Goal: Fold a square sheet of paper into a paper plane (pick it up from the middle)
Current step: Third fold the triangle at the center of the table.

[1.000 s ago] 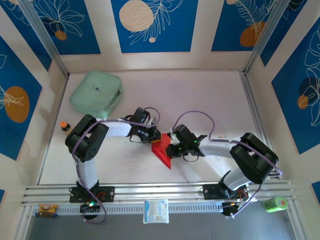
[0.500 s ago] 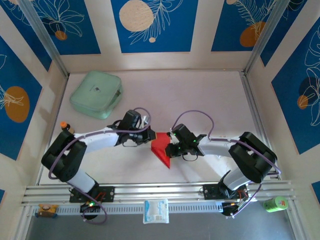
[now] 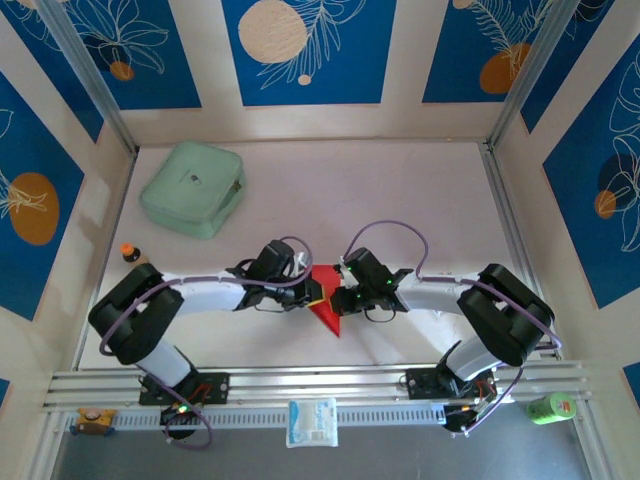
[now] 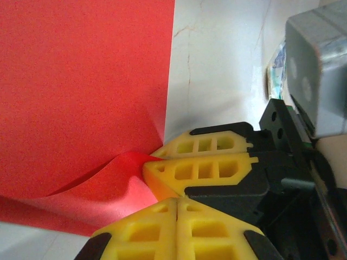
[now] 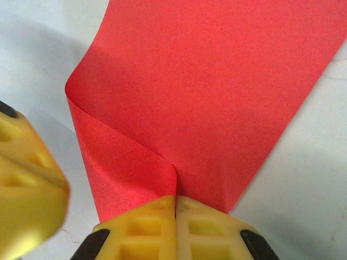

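The square sheet of paper [image 3: 326, 312] is bright red and lies folded to a pointed, triangular outline on the white table between both arms. My right gripper [image 3: 337, 298] is shut on it: in the right wrist view its jaws [image 5: 175, 199] pinch a raised fold of the paper [image 5: 217, 81]. My left gripper [image 3: 315, 291] is shut right beside it; in the left wrist view its tips [image 4: 177, 199] meet with no red between them, against the right gripper's fingers [image 4: 206, 170] and a curled flap of the paper [image 4: 81, 70]. The left gripper's finger [image 5: 27, 184] sits at the paper's left edge.
A mint-green case [image 3: 192, 188] lies at the back left. A small orange-capped bottle [image 3: 129, 252] stands by the left wall. A white packet [image 3: 312, 422] and a green can [image 3: 551, 407] rest beyond the aluminium rail [image 3: 320, 382] at the near edge.
The left arm has raised its gripper a little, moved it toward the near edge beside the paper and shut it. The right gripper has kept its hold and barely moved.
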Robot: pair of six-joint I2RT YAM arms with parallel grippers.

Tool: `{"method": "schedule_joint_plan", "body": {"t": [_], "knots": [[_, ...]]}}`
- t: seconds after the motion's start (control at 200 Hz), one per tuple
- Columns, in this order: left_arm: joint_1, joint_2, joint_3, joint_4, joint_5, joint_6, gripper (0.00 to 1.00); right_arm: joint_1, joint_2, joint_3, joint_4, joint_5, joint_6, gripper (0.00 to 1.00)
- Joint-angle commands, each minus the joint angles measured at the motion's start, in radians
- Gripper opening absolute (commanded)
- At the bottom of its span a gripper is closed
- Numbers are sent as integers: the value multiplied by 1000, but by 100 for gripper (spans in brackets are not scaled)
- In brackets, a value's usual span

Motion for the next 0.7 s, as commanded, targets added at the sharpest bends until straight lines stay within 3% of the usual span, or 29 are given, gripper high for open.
{"method": "schedule_joint_plan", "body": {"t": [0.0, 0.695], "knots": [[-20, 39, 7, 30, -8, -26, 0, -5, 1, -1, -30, 8, 6, 0], [-24, 85, -7, -89, -77, 18, 0, -5, 3, 2, -26, -1, -1, 0]]}}
